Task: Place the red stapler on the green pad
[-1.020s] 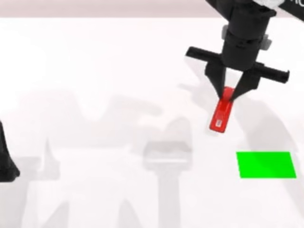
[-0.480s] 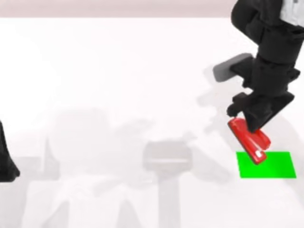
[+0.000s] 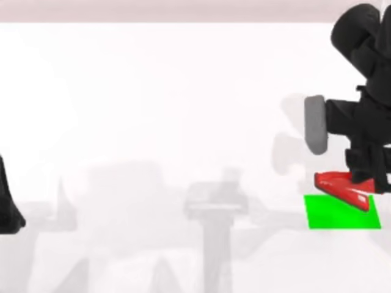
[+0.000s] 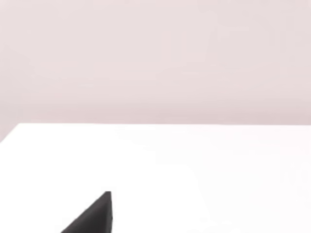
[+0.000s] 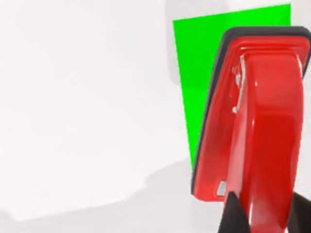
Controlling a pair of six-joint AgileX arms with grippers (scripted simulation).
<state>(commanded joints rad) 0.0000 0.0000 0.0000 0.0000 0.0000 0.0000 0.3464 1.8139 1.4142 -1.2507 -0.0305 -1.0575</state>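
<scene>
place: rendered simulation | cue: bare white table (image 3: 153, 91), blank pinkish backdrop (image 4: 155, 58)

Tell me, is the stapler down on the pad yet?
Cannot tell, though it is still gripped. The right pincer is shut on the stapler, which overlaps the pad's far edge; contact isn't visible.

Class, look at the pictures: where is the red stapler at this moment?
In the top view the red stapler is at the table's right side, held in the right gripper over the far edge of the green pad.

Glossy red stapler (image 5: 262, 126), matt green pad (image 3: 333, 217)
</scene>
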